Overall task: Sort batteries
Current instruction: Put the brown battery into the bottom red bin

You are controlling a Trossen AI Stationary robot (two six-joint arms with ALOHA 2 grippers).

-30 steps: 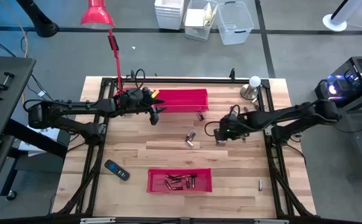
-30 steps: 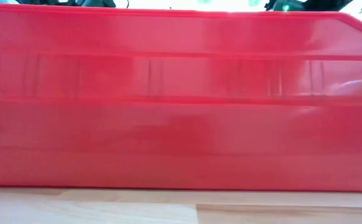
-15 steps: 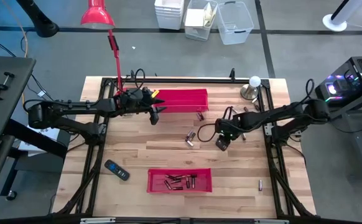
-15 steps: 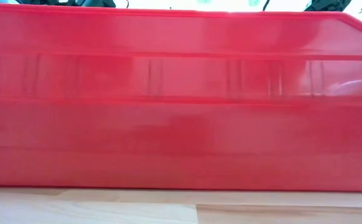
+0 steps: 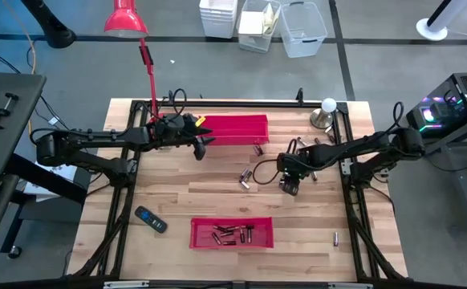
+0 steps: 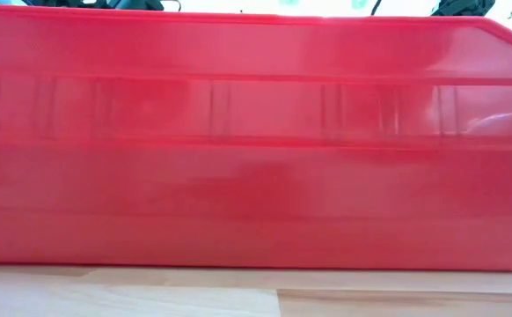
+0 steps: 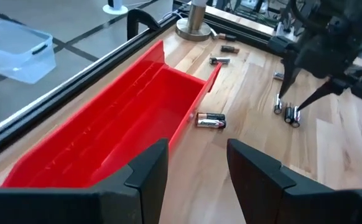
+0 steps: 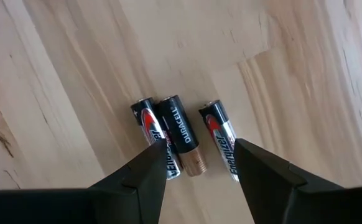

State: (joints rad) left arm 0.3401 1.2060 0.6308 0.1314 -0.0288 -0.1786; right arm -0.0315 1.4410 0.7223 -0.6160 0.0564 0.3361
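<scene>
High view: three batteries (image 8: pixel 182 135) loose on the surface mid-way between far tray (image 5: pixel 237 128) and near tray (image 5: pixel 231 233). Right gripper (image 8: pixel 197 167) directly over them, fingers (image 8: pixel 147 168) apart, clamped on nothing. Left gripper (image 7: pixel 196 168) at the far tray's left end, fingers apart, empty. More batteries inside the near tray; one just beside the far tray's right end.

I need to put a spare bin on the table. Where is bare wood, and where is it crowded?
Bare wood lies between the handset and the near red tray, and right of that tray. Crowded: the loose batteries by the right hand.
</scene>
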